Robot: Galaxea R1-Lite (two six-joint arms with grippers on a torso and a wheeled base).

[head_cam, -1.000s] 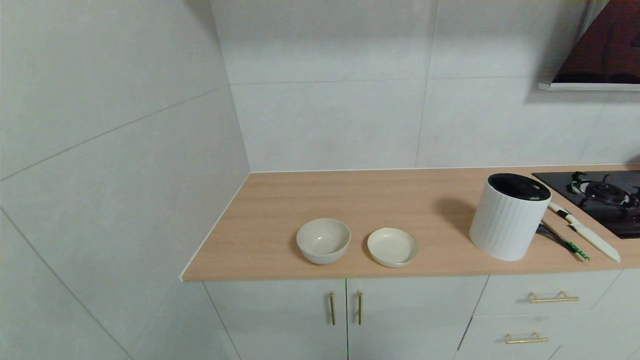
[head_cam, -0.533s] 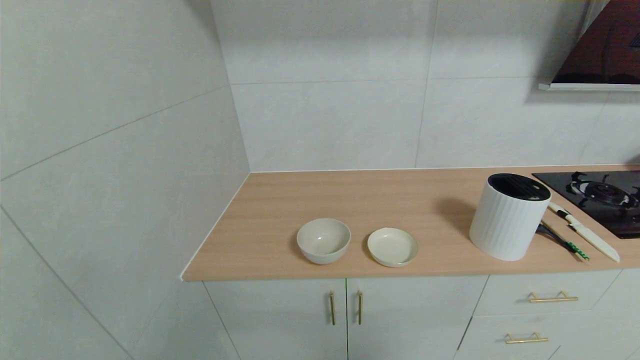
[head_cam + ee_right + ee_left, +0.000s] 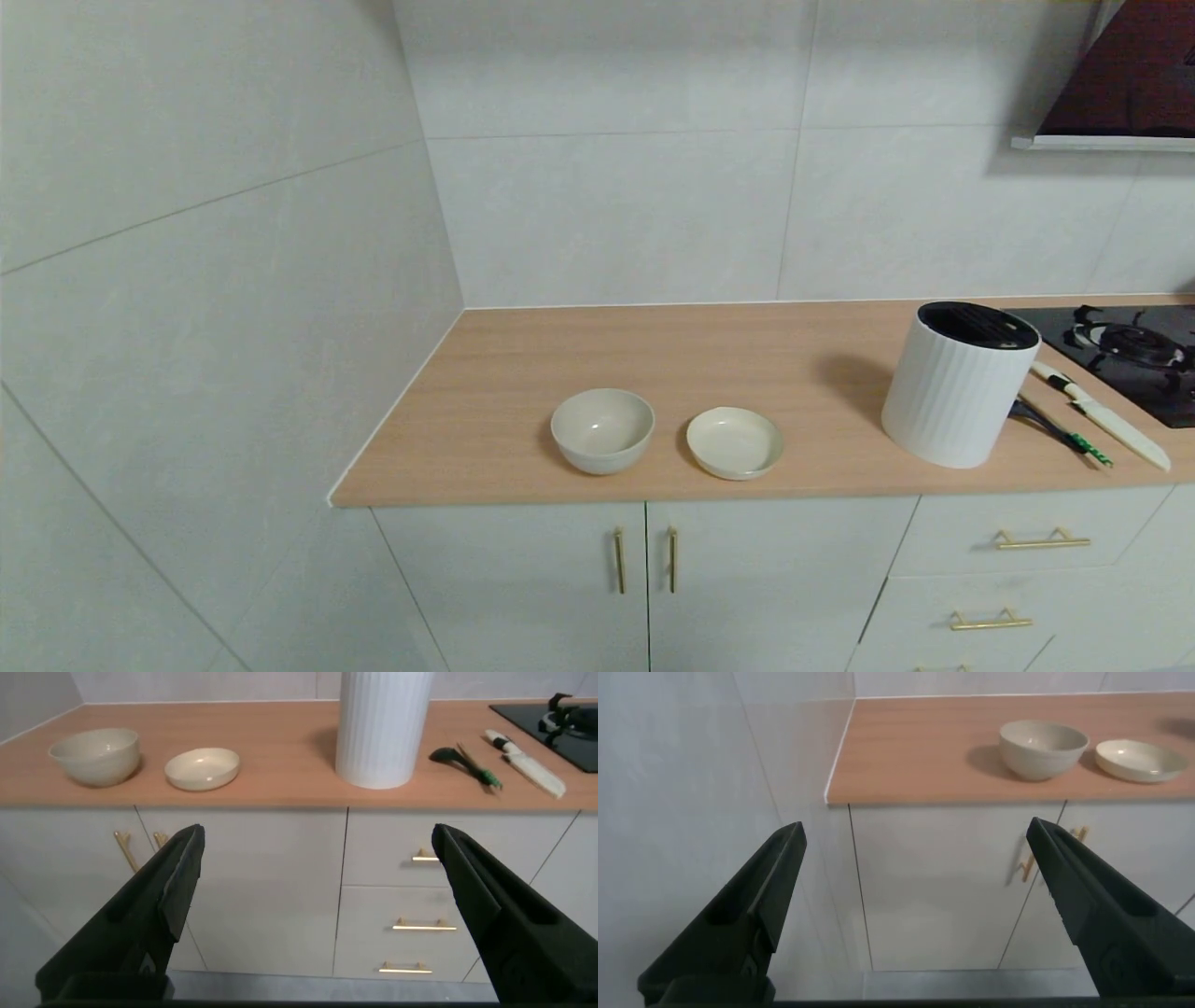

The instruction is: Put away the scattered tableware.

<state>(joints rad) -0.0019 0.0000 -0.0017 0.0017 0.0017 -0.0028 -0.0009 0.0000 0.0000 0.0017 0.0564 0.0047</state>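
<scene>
While both arms hang low in front of the white cabinet doors (image 3: 523, 579), every piece of tableware lies ahead of and above the jaws, up on the pale wooden countertop (image 3: 709, 359). The left gripper (image 3: 915, 924) and the right gripper (image 3: 318, 919) each have their black jaws spread wide, holding nothing. A deep, round, glossy cream bowl (image 3: 602, 431) sits near the counter's front edge, with a shallow cream dish (image 3: 735, 442) just beside it on the right, apart from it. Farther right stands a tall white ribbed cylindrical holder with a black slotted top (image 3: 959, 385). Beyond that lie a cream-bladed knife (image 3: 1102, 415) and a slim dark-headed utensil (image 3: 1060, 431), possibly a spoon alongside chopsticks, too small to tell. Both have their long axes running from the front edge back and leftward toward the white holder. I judge the left arm nearer the bowl, the right arm nearer the knife, and either must rise first.
</scene>
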